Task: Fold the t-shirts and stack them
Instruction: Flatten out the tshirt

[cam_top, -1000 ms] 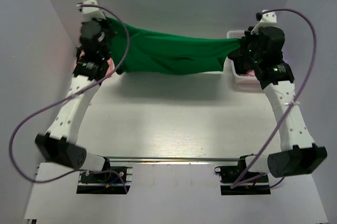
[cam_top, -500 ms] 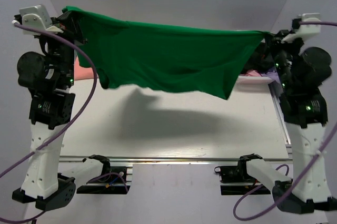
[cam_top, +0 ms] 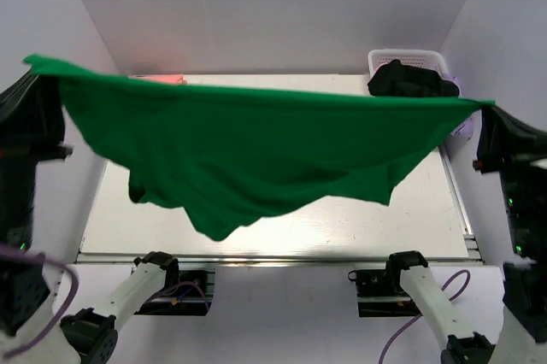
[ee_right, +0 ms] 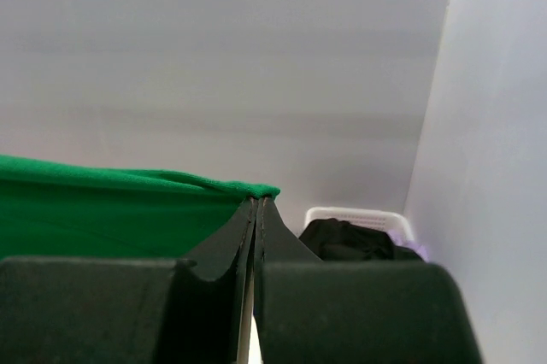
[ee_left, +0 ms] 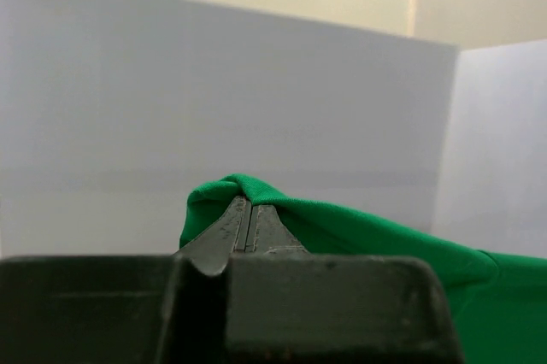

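Note:
The bright green t-shirt hangs stretched wide in the air, high above the table, held by its two upper corners. My left gripper is shut on the left corner; in the left wrist view its jaws pinch a fold of green cloth. My right gripper is shut on the right corner, and the right wrist view shows the jaws closed on the shirt's edge. The shirt's lower part sags to a point at lower left. A sliver of the salmon-pink t-shirt shows at the table's back left.
A white basket with dark clothing stands at the back right corner, also seen in the right wrist view as the basket. The white table is walled on three sides. The arm bases sit at its near edge.
Both arms have risen and drawn nearer, lifting the green t-shirt from well above the table's back to high in the air. It now hangs spread much wider.

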Robot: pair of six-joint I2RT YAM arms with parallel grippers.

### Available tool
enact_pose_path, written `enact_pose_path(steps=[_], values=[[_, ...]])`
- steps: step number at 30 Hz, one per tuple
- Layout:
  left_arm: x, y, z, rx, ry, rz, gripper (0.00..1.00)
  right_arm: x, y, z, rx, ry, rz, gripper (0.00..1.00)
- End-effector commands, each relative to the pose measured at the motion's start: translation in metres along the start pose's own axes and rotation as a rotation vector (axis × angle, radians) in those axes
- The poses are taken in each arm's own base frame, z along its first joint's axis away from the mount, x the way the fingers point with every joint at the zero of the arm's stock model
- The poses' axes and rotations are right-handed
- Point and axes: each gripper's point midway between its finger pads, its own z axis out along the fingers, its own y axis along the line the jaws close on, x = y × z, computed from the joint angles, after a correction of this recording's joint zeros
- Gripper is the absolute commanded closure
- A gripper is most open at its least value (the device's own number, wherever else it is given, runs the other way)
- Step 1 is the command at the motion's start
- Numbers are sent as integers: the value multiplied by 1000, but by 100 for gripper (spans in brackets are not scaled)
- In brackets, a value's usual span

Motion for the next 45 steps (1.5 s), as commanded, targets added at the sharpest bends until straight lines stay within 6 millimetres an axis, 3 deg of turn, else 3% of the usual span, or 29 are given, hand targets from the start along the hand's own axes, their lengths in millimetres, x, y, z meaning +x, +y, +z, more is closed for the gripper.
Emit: enact_pose_path(steps=[1, 4, 7, 9, 12, 14, 16, 18, 19, 20, 21, 23, 24, 26, 27, 29, 30, 31, 32, 33, 35, 37, 39, 40, 41, 42, 43, 44, 45], values=[[-17, -9, -19, 46, -9, -6, 100, -7, 0, -30, 7, -15, 46, 100], [-24, -12, -29, 59, -20, -16, 100, -4, 8, -39, -33, -16, 77, 100], [-10, -10, -24, 48, 9, -15, 100, 10, 10, -37, -34, 15, 117, 100], [22, -3, -13, 17, 67, -26, 100, 22, 7, -30, -11, 39, 136, 100], [85, 5, 11, -18, 174, -43, 100, 64, 0, -6, 52, 134, 154, 100], [137, 15, 23, -61, 243, -37, 100, 119, 1, 16, 67, 248, 177, 100], [207, 25, 29, -100, 360, -38, 100, 189, 11, 30, 37, 391, 197, 100], [246, 37, 34, -155, 402, -24, 100, 228, 22, 42, -1, 458, 228, 100], [298, 44, 31, -180, 496, -26, 100, 233, 24, 54, -13, 426, 235, 100], [318, 49, 33, -205, 513, -18, 100, 283, 25, 46, -6, 528, 246, 100], [344, 55, 32, -226, 554, -8, 100, 314, 28, 50, -5, 604, 247, 100], [429, 72, 15, -316, 714, -1, 100, 356, 29, 53, 3, 660, 259, 100], [460, 75, 8, -322, 761, 7, 100, 399, 30, 52, 10, 765, 253, 100], [508, 83, 2, -345, 825, 6, 100, 419, 35, 66, -19, 768, 265, 100], [553, 88, -3, -355, 906, 19, 100, 458, 35, 69, -9, 865, 261, 100], [591, 101, -5, -381, 967, 21, 100, 481, 33, 73, 8, 922, 250, 100], [600, 100, 7, -371, 965, 15, 100, 504, 32, 86, 11, 976, 242, 100], [637, 109, -6, -384, 1035, 22, 100, 512, 32, 90, 15, 992, 242, 100], [650, 116, -8, -393, 1053, 22, 100, 511, 32, 102, 7, 983, 237, 100], [655, 114, 7, -374, 1038, 9, 100, 533, 33, 107, 7, 1032, 239, 100], [681, 131, 14, -385, 1052, 14, 100, 546, 35, 118, -3, 1056, 246, 100], [698, 135, 16, -359, 1081, 6, 100, 550, 36, 139, -8, 1049, 246, 100], [722, 143, 21, -356, 1102, -3, 100, 575, 36, 143, -1, 1098, 253, 100], [728, 149, 22, -357, 1110, -10, 100, 572, 35, 154, 4, 1090, 253, 100], [727, 148, 39, -344, 1082, -16, 100, 573, 33, 159, 9, 1087, 253, 100], [747, 156, 30, -350, 1117, -22, 100, 585, 33, 154, 25, 1131, 255, 100], [754, 165, 24, -374, 1145, -29, 93, 575, 31, 175, 39, 1093, 253, 100], [752, 164, 42, -359, 1119, -37, 77, 584, 27, 174, 64, 1112, 251, 99], [756, 168, 42, -370, 1126, -62, 50, 589, 29, 173, 70, 1150, 261, 94]])
